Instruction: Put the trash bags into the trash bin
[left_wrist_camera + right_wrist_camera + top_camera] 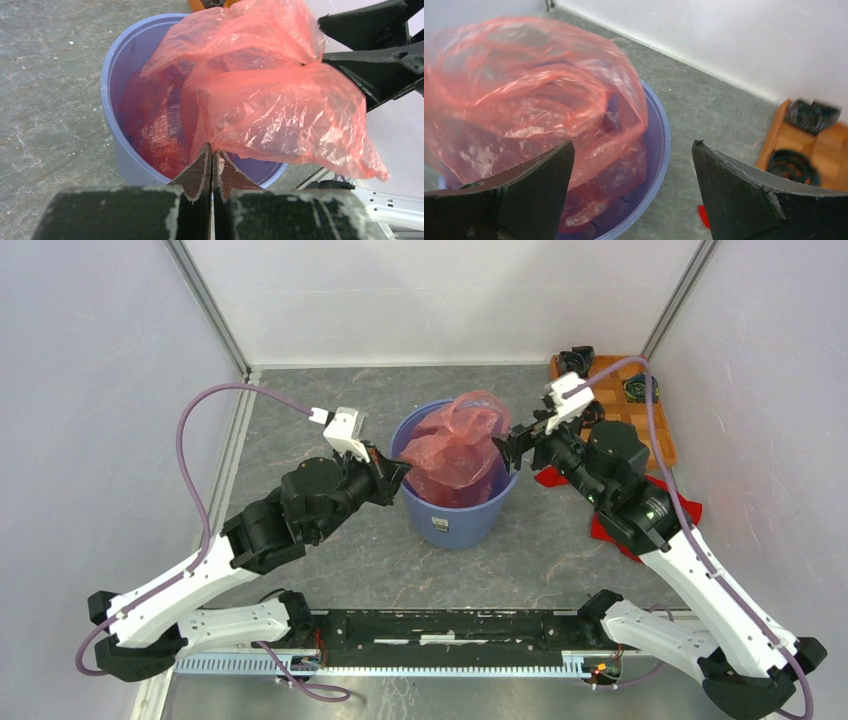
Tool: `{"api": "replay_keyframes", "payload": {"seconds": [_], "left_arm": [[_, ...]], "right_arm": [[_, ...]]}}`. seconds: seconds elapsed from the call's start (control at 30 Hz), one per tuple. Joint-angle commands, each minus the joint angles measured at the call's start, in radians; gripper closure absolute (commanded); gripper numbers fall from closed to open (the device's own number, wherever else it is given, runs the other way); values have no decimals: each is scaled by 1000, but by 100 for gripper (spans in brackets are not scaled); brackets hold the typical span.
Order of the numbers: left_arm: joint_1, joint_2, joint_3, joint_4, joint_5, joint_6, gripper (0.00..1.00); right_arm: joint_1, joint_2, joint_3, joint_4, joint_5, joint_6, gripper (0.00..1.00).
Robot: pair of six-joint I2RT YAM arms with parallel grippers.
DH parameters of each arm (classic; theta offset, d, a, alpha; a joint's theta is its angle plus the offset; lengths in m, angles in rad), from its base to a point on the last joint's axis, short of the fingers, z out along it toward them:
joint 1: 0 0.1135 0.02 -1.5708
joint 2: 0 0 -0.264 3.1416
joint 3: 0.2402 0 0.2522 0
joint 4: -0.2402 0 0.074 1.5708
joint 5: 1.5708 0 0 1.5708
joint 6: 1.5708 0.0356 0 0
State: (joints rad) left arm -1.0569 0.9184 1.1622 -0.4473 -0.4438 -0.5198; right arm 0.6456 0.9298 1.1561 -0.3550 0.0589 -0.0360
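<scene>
Bag (pixel 460 440) sits half in the bin (pixel 455 525), my left gripper (pixel 211 150) pinching its edge, right gripper (pixel 508 445) wide; I judge it needs pushing down next.

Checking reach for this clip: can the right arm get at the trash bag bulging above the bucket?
Probably yes. The right gripper stands open at the rim of the bucket, facing the trash bag with nothing between; the left gripper appears to pinch its opposite edge.
</scene>
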Motion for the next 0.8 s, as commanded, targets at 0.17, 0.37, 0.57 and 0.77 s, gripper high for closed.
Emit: {"api": "replay_keyframes", "payload": {"seconds": [0.17, 0.37, 0.57, 0.77], "left_arm": [[0, -73, -67, 125, -11, -77, 98], [-2, -76, -67, 133, -1, -81, 98], [0, -74, -81, 150, 11, -92, 98], [-1, -55, -78, 177, 28, -61, 98]], "right_arm": [[0, -52, -142, 155, 2, 547, 6], [3, 29, -118, 204, -83, 551, 13], [33, 62, -112, 200, -22, 525, 14], [40, 102, -128, 295, 18, 483, 58]]}}
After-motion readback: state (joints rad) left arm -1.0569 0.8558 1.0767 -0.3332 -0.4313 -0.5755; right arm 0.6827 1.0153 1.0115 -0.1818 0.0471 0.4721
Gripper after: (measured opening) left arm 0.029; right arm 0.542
